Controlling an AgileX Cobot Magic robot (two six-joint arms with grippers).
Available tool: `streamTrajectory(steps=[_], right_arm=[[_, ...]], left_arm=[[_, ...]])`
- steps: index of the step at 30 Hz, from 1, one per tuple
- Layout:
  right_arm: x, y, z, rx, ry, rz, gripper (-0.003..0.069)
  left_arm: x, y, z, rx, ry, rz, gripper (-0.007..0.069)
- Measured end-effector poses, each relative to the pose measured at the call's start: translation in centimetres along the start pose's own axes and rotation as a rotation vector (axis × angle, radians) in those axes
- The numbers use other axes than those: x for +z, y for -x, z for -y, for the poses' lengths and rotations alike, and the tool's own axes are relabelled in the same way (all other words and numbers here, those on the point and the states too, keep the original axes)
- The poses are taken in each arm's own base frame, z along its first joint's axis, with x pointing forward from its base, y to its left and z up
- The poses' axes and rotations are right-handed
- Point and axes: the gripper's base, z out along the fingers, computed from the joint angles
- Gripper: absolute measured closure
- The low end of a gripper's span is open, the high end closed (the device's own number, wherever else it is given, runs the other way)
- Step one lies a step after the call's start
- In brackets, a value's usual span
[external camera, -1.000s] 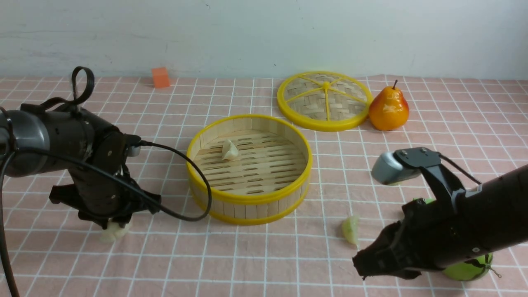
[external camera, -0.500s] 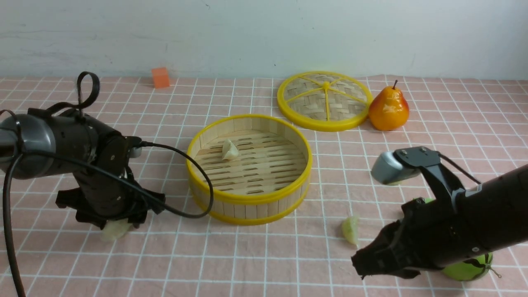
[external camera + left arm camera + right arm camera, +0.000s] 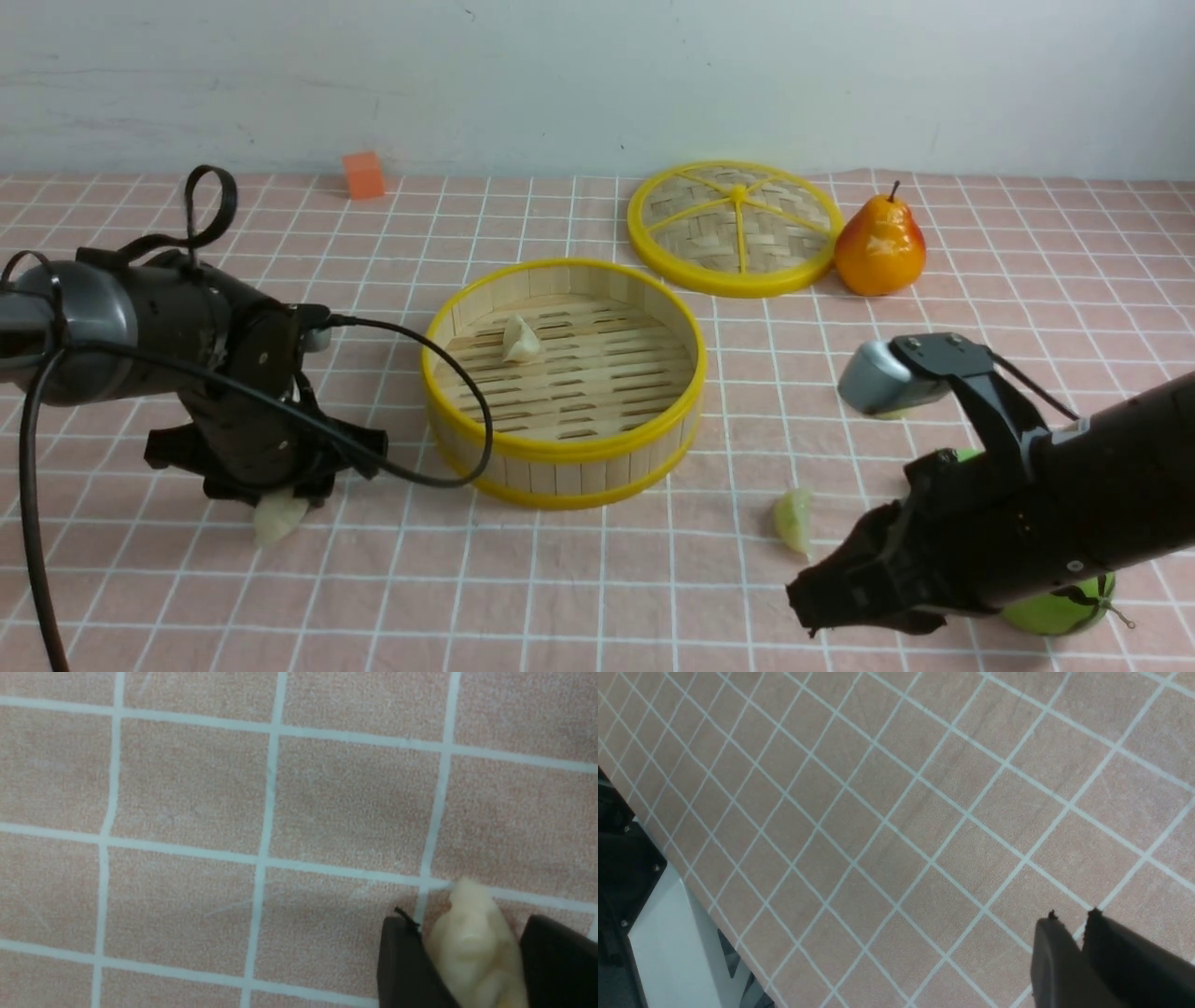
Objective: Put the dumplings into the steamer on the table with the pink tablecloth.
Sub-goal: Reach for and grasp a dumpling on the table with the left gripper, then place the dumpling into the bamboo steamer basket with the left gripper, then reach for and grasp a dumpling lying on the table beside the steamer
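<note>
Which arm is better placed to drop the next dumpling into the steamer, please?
The left arm: its jaws grip a cream dumpling beside the steamer, so it likely only needs to carry it over the rim. The right jaws are slightly open and empty, with the green dumpling lying ungrasped nearby.

Wall (image 3: 597, 75): whitish, painted, running across the whole back of the scene and showing faint scuffs and a few dark specks. It is meeting the counter (image 3: 1074, 233) along a straight line. A salmon-pink cloth (image 3: 140, 607) with a thin white square grid is covering the counter. Light is falling soft and even, casting only faint shadows. In the right wrist view the cloth is ending at the counter's edge, with a pale grey panel (image 3: 658, 933) lying beyond; its identity is unclear.
</note>
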Motion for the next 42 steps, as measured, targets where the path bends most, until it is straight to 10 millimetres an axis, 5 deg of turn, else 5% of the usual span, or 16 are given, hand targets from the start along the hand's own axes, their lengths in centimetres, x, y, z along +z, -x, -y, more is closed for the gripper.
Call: streamTrajectory(steps=[2,7,10,16,20,23,28,33,38,42], right_arm=[[0.0,0.0,0.0,-0.003,0.0,0.0,0.0559],[0.0,0.0,0.0,-0.031,-0.004,0.005,0.0554],[0.0,0.2,0.2,-0.047,-0.02,0.025,0.0554],[0.0,0.3,0.2,-0.049,-0.027,0.033,0.0553],[0.0,0.3,0.2,-0.048,-0.024,0.034,0.0552],[0.0,0.3,0.2,-0.052,-0.02,0.028,0.0547],[0.0,0.2,0.1,-0.052,-0.015,0.026,0.0547],[0.0,0.2,0.1,-0.052,-0.013,0.025,0.0543],[0.0,0.3,0.1,-0.051,-0.013,0.029,0.0541],[0.2,0.3,0.4,-0.075,-0.029,0.023,0.0539]], left_arm=[[-0.4,-0.1,0.0,-0.016,-0.005,-0.003,0.0324],[-6.3,0.8,0.5,-0.051,-0.101,0.15,0.0324],[-9.4,1.4,2.5,0.004,-0.176,0.255,0.0324],[-11.6,3.1,7.3,0.111,-0.262,0.332,0.0324],[-10.8,4.8,10.9,0.204,-0.295,0.368,0.0324],[-7.0,5.6,12.9,0.259,-0.271,0.322,0.0324],[-2.4,5.2,13.8,0.302,-0.199,0.198,0.0324],[-1.9,5.1,13.9,0.303,-0.185,0.161,0.0305],[-4.6,5.2,13.4,0.26,-0.208,0.145,0.024],[-12.4,5.6,11.4,0.266,-0.236,0.229,0.0272]])
